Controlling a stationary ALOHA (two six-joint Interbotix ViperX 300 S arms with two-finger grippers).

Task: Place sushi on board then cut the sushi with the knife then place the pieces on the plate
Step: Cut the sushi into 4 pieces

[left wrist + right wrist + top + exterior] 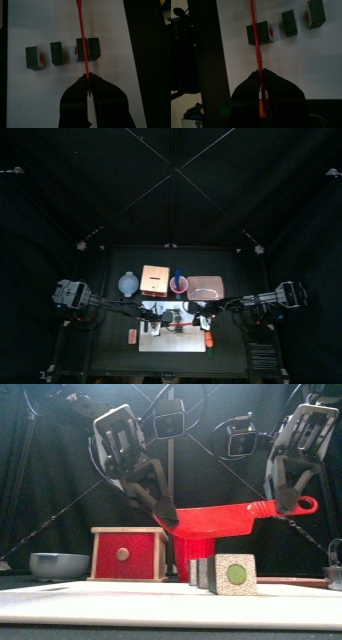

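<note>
Left gripper (87,81) pressed shut on red knife (221,520) at blade end. Right gripper (261,80) pinching same knife at handle end. Knife held level above white cutting board (120,606). Three sushi pieces (59,53) stand apart in row on board. Knife lines up over end piece (88,49). Wooden box (128,554) and blue-grey bowl (59,565) behind board on table. Pink tray (205,288) right of box.

No writing, brand, number or sign can be read in any view; the dim top view may hide small print.
</note>
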